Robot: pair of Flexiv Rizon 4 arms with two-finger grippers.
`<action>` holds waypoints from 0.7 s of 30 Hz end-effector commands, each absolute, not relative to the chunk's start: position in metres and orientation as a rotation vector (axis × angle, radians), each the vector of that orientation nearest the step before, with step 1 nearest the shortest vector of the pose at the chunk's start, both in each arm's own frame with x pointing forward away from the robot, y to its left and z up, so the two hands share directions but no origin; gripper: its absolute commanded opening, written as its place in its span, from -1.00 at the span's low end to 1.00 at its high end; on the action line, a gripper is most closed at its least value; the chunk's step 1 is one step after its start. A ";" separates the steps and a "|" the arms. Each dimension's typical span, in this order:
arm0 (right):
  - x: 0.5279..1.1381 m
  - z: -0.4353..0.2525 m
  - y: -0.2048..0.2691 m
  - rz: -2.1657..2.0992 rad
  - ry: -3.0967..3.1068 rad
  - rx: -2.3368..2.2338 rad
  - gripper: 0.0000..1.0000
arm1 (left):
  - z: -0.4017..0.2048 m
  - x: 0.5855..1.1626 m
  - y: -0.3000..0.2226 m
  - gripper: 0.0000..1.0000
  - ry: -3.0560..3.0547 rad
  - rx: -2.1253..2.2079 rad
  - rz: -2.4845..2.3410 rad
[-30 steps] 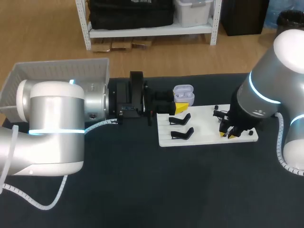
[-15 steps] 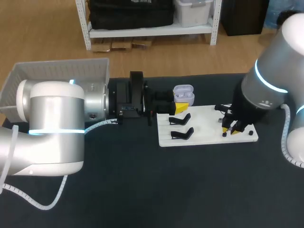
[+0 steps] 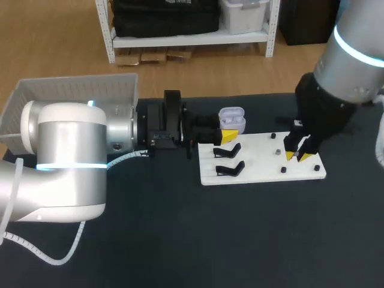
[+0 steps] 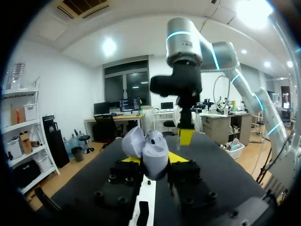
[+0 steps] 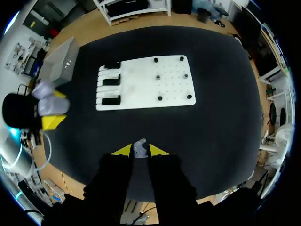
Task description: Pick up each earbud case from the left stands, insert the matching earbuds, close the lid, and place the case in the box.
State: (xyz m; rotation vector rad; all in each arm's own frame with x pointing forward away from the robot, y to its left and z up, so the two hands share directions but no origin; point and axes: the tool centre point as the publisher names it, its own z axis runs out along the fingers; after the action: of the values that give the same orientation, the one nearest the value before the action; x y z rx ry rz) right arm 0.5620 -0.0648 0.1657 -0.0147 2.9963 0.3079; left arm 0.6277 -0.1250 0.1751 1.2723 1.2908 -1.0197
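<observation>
Left gripper point(image 4: 155, 159) is clamped on the earbud case point(image 4: 143, 147). The case has its lid open and is held clear of the counter point(image 3: 180, 240), at 10 o'clock from the white board point(image 3: 258, 159). Right gripper point(image 3: 302, 155) hangs well above the board's 3 o'clock end, its tips pinching a small pale earbud point(image 5: 139, 146). Three black stands point(image 3: 228, 150) point(image 3: 230, 170) occupy the board's 9 o'clock side. The box point(image 3: 72, 90) sits at the counter's 10 o'clock corner.
</observation>
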 end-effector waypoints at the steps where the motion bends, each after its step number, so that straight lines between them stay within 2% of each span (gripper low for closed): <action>1: 0.536 0.234 -0.065 0.317 2.975 -0.075 -1.00 | 0.173 0.626 -0.126 -1.00 1.285 1.261 -1.012; 10: 0.523 0.275 -0.013 0.313 2.919 -0.317 -1.00 | 0.173 0.626 -0.126 -1.00 1.285 1.261 -1.012; 21: 0.550 0.282 0.043 0.290 2.876 -0.640 -1.00 | 0.173 0.626 -0.126 -1.00 1.285 1.261 -1.012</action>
State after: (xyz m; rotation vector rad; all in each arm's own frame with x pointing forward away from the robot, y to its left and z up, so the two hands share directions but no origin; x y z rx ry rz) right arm 0.5327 0.0262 0.2830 -0.6025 2.8246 0.3209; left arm 0.6277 -0.1251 0.1752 1.2724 1.2907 -1.0197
